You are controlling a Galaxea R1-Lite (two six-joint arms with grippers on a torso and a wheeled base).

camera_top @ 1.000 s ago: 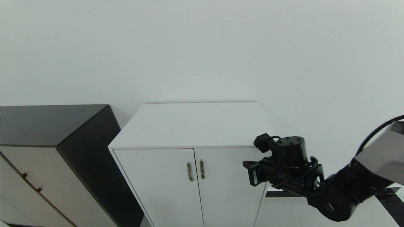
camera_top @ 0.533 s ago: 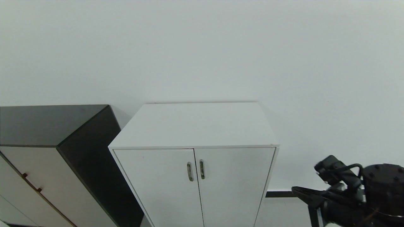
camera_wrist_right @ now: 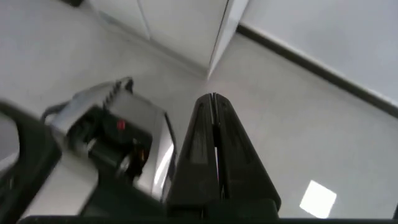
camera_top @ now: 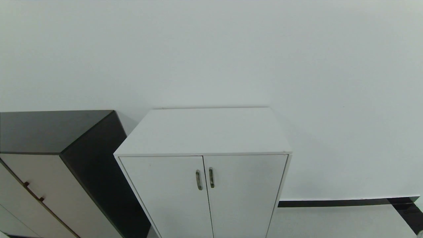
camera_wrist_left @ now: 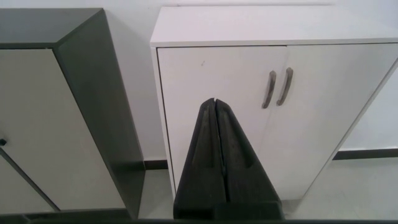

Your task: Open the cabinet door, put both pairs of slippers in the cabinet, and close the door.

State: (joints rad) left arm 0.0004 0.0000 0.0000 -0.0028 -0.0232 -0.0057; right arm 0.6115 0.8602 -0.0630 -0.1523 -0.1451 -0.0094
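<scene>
Wall: plain white wall point(camera_top: 211, 49) behind everything, taking up the upper half of the head view.
Floor: pale floor point(camera_top: 330, 221) at the wall's foot, and a black skirting strip point(camera_top: 330, 202) runs along the join on the robot's right.
Dark cabinet: a black-topped unit point(camera_top: 89, 172) with a pale front stands just beside the white one on the robot's left, a gap between them.
Cabinet: the white cabinet point(camera_top: 205, 132) stands dead centre, back to the wall, top bare.
Doors: left door point(camera_top: 165, 195) and right door point(camera_top: 244, 191) are both shut, flush, meeting in a thin seam.
Handles: two slim upright handles point(camera_top: 198, 179) sit side by side at the seam, one per door.
Change: and the right arm is gone from the cabinet front! A second ago it hung across the upper right corner, half a second ago it was down low on the robot's right; that corner now stands uncovered. Cabinet, doors and camera have not shifted.
Left gripper: left gripper point(camera_wrist_left: 216, 102) is pressed fully closed and holds nothing, pointing at the left door, well short of it.
Right gripper: right gripper point(camera_wrist_right: 214, 96) is also closed tight and empty, aimed down at the floor near the cabinet's lower corner point(camera_wrist_right: 186, 31).
</scene>
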